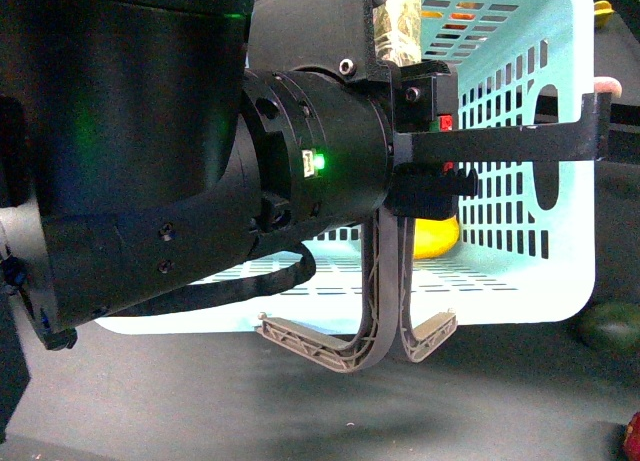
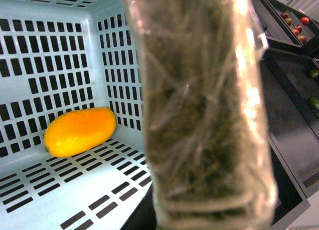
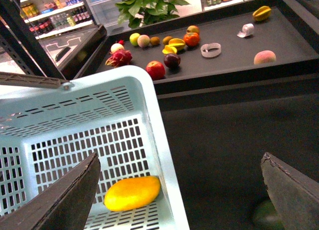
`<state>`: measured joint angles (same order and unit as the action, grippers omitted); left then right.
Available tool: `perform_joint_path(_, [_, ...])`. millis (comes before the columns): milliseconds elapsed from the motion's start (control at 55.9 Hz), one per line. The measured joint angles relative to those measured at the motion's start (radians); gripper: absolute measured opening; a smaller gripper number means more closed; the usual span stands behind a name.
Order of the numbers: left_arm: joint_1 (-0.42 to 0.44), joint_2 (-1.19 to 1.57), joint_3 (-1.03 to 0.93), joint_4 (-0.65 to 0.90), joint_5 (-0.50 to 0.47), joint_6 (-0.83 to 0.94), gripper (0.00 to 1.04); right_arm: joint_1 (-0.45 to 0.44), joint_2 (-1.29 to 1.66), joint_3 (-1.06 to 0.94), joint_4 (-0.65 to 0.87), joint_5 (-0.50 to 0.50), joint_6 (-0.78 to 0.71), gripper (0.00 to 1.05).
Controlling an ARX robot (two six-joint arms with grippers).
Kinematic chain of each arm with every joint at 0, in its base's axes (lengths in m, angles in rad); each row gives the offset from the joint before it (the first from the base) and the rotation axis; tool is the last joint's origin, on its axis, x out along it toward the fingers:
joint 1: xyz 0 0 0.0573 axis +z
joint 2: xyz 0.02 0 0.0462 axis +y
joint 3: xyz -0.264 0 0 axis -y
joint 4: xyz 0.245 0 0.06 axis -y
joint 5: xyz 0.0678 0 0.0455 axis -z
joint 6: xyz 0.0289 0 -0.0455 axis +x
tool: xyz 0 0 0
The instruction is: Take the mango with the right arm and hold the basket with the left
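The turquoise basket [image 1: 520, 281] hangs tilted with its open side toward me. My left gripper [image 1: 438, 141] is shut on its grey-brown handles [image 1: 385, 301]. The taped handle [image 2: 207, 115] fills the middle of the left wrist view and hides the jaws. The yellow mango [image 2: 79, 131] lies inside the basket against a slotted wall; it also shows as mango [image 3: 132, 192] and, half hidden behind the gripper, as mango [image 1: 437, 237]. My right gripper [image 3: 182, 195] is open above the basket's rim [image 3: 164, 140], apart from the mango, with one finger [image 3: 60, 200] over the basket and the other outside it.
A dark green fruit [image 1: 610, 331] lies on the dark surface beside the basket. Behind, a black display shelf [image 3: 299, 45] holds a starfruit [image 3: 262, 12], a peach [image 3: 264, 57], a tape roll [image 3: 211, 50], a red apple [image 3: 155, 69] and other fruit.
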<state>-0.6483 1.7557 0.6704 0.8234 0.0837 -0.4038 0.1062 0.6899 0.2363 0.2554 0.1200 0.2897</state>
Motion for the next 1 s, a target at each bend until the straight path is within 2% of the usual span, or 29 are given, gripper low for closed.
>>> perform_joint_path(340, [0.0, 0.0, 0.0, 0.0, -0.001, 0.0, 0.04, 0.024, -0.422, -0.062, -0.391, 0.112, 0.0, 0.96])
perform_joint_path(626, [0.0, 0.0, 0.0, 0.0, -0.001, 0.0, 0.04, 0.019, -0.472, -0.068, -0.405, 0.104, -0.004, 0.96])
perform_joint_path(697, [0.0, 0.0, 0.0, 0.0, 0.0, -0.002, 0.04, -0.056, -0.552, -0.127, -0.304, -0.059, -0.108, 0.84])
perform_joint_path(733, [0.0, 0.0, 0.0, 0.0, 0.0, 0.0, 0.04, -0.072, -0.574, -0.14, -0.29, -0.085, -0.138, 0.81])
perform_joint_path(751, [0.0, 0.0, 0.0, 0.0, -0.001, 0.002, 0.04, -0.089, -0.602, -0.15, -0.278, -0.103, -0.176, 0.75])
perform_joint_path(912, [0.0, 0.0, 0.0, 0.0, -0.001, 0.002, 0.04, -0.101, -0.631, -0.166, -0.267, -0.115, -0.254, 0.5])
perform_joint_path(1001, [0.0, 0.0, 0.0, 0.0, -0.001, 0.0, 0.04, -0.102, -0.638, -0.182, -0.267, -0.116, -0.273, 0.31])
